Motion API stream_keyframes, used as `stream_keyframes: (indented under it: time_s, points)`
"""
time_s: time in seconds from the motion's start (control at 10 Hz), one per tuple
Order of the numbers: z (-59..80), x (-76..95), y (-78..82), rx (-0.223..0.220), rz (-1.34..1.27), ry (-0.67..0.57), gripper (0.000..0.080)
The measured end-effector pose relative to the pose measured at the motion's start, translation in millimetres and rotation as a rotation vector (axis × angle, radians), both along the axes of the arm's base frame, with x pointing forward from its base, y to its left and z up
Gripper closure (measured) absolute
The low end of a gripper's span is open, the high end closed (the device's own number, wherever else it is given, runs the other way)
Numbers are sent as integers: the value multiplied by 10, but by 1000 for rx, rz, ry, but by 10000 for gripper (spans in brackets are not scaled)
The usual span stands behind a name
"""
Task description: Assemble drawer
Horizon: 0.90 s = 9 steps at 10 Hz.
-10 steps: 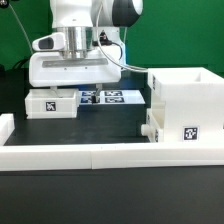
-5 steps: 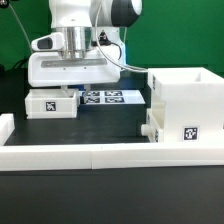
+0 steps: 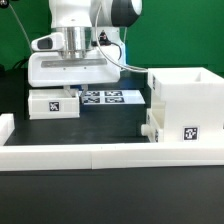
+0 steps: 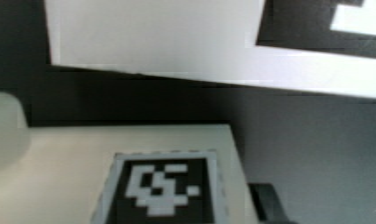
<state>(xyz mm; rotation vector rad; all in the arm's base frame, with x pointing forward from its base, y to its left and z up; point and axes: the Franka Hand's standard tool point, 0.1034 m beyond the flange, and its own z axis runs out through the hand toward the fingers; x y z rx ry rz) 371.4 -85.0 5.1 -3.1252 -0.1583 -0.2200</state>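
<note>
On the exterior view's far left, well out from the marker board (image 3: 108, 97), a low white fence (image 3: 100, 155) begins and runs across the front of the dark counter (image 3: 110, 122).

Next comes the task's loose part, a small tagged tray (image 3: 55, 103). It lies on the counter just beside the marker board, on the exterior view's left of it. Its long axis runs side to side across that view, with its tag facing the camera.

The arm's broad white hand (image 3: 70, 66) hangs straight above the tray. The fingers are already down at it. There is only this one arm, and it is already over the part.

On the other side of the marker board, on the exterior view's right, stands the open-topped drawer box (image 3: 185, 105). It carries its own tag low on the front. By my judgement the tray has to travel past the marker board to that box.

The fingers' tips just show in the exterior view, between the hand and the tray. In the wrist view the tray's tag (image 4: 164, 185) shows low in the frame, blurred. A pale rounded shape (image 4: 0, 128) at the edge may be one finger, but I cannot be sure. The fingers are closed and gripping the tray.
</note>
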Motion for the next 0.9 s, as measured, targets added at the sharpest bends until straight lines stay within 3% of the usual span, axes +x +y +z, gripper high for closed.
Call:
stream_keyframes:
  time_s: [0.2, 0.5, 0.9]
  points:
    - [13, 1, 15, 2, 15, 7, 757]
    - [296, 149, 121, 13, 128, 31, 757]
    - [437, 542, 491, 24, 199, 1, 757]
